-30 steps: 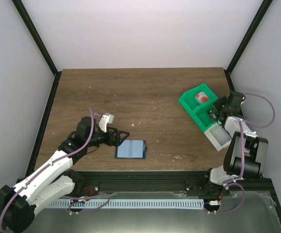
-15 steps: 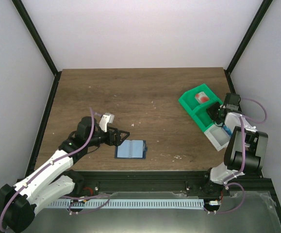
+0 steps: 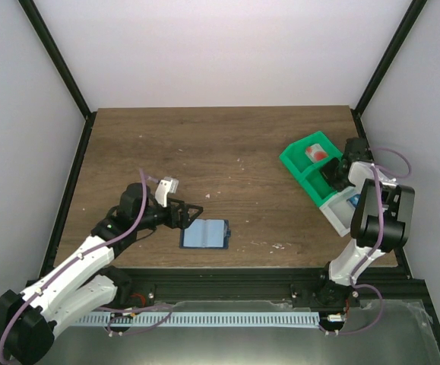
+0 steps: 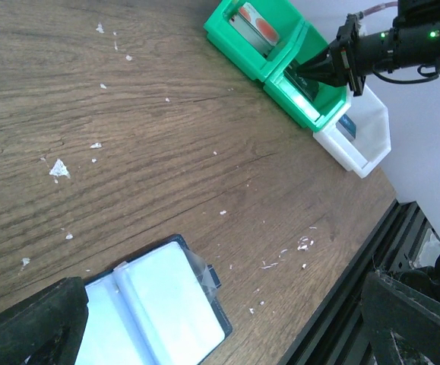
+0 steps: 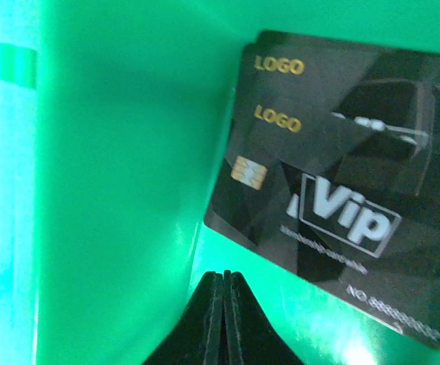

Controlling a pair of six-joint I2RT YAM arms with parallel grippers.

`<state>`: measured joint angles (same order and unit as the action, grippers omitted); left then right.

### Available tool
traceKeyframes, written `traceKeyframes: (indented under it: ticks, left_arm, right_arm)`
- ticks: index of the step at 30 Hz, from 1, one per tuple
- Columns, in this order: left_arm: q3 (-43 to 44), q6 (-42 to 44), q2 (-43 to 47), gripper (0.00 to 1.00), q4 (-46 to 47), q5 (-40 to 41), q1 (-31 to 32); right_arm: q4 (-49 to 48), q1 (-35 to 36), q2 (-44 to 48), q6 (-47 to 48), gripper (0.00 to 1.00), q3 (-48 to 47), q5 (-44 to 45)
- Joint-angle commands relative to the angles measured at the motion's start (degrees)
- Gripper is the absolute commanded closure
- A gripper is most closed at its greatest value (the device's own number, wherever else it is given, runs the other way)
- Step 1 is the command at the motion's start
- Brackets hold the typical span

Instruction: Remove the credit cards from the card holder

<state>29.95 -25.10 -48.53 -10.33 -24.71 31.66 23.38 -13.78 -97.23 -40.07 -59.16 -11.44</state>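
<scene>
- The right jaws had swung off the white bin (image 3: pixel 335 218) and sat pinched shut, empty, in the green bin (image 3: pixel 294 167) beside the two dark grey cards (image 5: pixel 341 175);
- the blue card (image 3: pixel 354 201) lay in the white bin, the red-pink card (image 3: pixel 316 153) in the far green compartment; four cards out, I judged;
- the card holder (image 3: pixel 205 234) lay open on the worktop (image 3: pixel 227 144), unmoved, the left jaws spread wide at its edge; whether any card remained inside I couldn't tell.
</scene>
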Motion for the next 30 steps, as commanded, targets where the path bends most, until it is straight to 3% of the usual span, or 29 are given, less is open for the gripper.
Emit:
traceKeyframes:
  ticks: [1,20,30]
  left_arm:
    - [-0.26,0.48,-0.49,0.0,1.1,-0.8,0.06]
    - [0.01,0.85,-0.97,0.0,0.57,0.08,0.07]
    - [-0.18,0.76,-1.13,0.0,0.91,0.14,0.07]
  right_arm:
    - [1.54,1.31,-3.3,4.62,1.0,-4.65,2.14]
    - [2.66,2.92,-9.39,8.42,1.0,-6.71,7.53]
    - [0.22,2.9,-6.39,8.78,0.99,-6.23,11.46]
